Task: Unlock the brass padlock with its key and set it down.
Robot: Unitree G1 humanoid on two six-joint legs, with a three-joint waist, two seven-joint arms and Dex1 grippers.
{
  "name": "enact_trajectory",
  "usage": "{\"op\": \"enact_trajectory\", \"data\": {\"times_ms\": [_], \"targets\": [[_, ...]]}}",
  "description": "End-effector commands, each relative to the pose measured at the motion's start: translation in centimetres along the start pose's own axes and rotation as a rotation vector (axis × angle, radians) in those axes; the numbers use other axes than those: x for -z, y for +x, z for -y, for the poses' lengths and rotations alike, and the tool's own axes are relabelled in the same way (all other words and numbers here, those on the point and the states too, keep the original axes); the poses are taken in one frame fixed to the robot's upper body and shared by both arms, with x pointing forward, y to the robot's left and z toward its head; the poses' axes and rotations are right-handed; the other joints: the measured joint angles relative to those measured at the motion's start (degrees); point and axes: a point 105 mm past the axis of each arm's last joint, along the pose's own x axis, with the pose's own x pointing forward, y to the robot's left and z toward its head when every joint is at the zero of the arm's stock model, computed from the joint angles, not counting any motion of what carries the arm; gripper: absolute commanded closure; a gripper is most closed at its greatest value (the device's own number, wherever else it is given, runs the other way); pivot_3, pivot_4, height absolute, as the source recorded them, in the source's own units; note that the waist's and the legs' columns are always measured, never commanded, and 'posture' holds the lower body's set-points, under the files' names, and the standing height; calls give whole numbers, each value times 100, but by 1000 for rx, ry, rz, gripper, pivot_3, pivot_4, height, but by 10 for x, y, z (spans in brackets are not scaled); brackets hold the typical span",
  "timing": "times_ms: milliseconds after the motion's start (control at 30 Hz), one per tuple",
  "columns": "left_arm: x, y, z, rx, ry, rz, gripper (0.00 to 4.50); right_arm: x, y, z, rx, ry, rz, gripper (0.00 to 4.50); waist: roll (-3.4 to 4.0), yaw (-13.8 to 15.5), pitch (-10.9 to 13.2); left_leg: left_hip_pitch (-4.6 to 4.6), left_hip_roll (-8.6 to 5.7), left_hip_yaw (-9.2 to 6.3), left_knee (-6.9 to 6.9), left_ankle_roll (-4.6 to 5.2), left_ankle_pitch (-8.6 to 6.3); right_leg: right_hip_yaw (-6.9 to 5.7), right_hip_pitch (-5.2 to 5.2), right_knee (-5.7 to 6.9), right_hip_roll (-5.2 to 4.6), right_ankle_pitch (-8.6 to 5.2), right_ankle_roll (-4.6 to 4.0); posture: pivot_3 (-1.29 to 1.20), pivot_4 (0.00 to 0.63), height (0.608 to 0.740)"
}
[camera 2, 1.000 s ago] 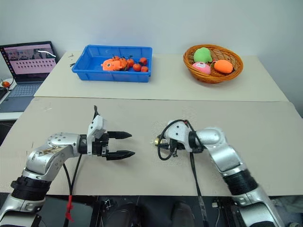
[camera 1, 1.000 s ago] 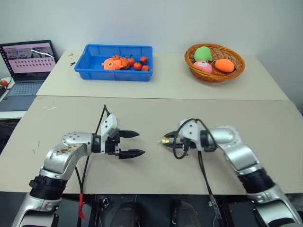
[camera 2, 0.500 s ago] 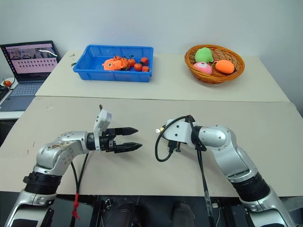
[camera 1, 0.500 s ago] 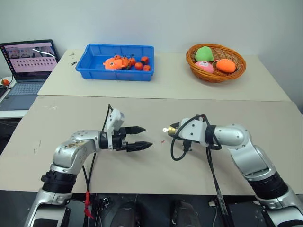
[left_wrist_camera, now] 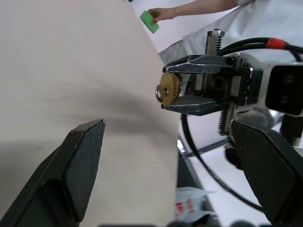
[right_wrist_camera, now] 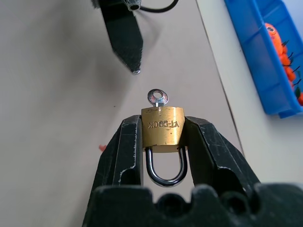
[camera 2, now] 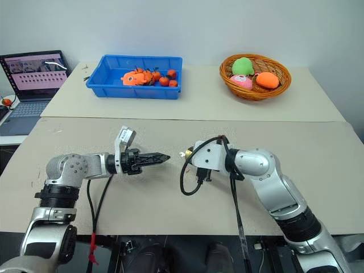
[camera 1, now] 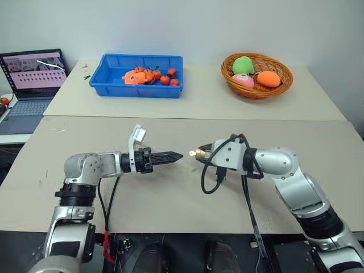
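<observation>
My right gripper [right_wrist_camera: 162,124] is shut on the brass padlock [right_wrist_camera: 162,126] and holds it above the table, pinching the body from both sides. The silver shackle points back into the jaws. The key [right_wrist_camera: 157,98] sits in the keyhole, its round head sticking out toward my left gripper [camera 1: 175,155]. That gripper is open and level, pointing at the padlock [camera 1: 200,152] from a short gap away. In the left wrist view its fingers [left_wrist_camera: 80,161] stand wide apart, with the padlock [left_wrist_camera: 169,87] and key [left_wrist_camera: 158,93] ahead between them.
At the back left, a blue bin [camera 1: 114,79] holds orange toys, and a wicker basket [camera 1: 256,92] with plush fruit sits at the back right. A laptop [camera 1: 31,74] stands far left. A person's hand [left_wrist_camera: 163,13] by a green object shows beyond the table edge.
My left gripper has rolled about its own axis and moved up and toward the padlock, narrowing the gap. My right gripper has lifted slightly with the padlock still held.
</observation>
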Motion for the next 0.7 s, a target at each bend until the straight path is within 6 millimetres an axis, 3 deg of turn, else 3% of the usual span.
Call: {"op": "enact_trajectory", "data": {"times_ms": [33, 167, 300, 433, 700], "targets": [[-11, -3, 12, 141, -159, 79, 0, -23, -6, 11, 51, -54, 74, 3590, 0, -1, 0, 0, 0, 0, 0, 0, 0, 0, -1, 0, 0, 0, 0, 0, 150, 692], [-10, -3, 15, 183, -248, 82, 0, -27, -5, 11, 41, -57, 89, 3590, 0, -14, 0, 0, 0, 0, 0, 0, 0, 0, 1, 0, 0, 0, 0, 0, 150, 692], [-15, -6, 12, 182, -293, 109, 877, -28, -7, 10, 26, -60, 95, 3590, 0, -11, 0, 5, -1, 0, 0, -1, 1, 0, 4, 2, 0, 0, 0, 0, 150, 692], [-18, -5, 9, 158, -295, 114, 2364, -28, -7, 9, 18, -66, 95, 3590, 0, -11, 0, 8, -1, 1, 0, -2, 1, 1, 6, 2, 0, 0, 0, 0, 150, 692], [-3, 9, 13, 161, -267, -1, 2364, -31, -7, 9, 14, -73, 100, 3590, 0, -6, 0, 7, -1, 3, 0, -3, 1, 1, 6, 2, 0, 0, 0, 0, 150, 692]]}}
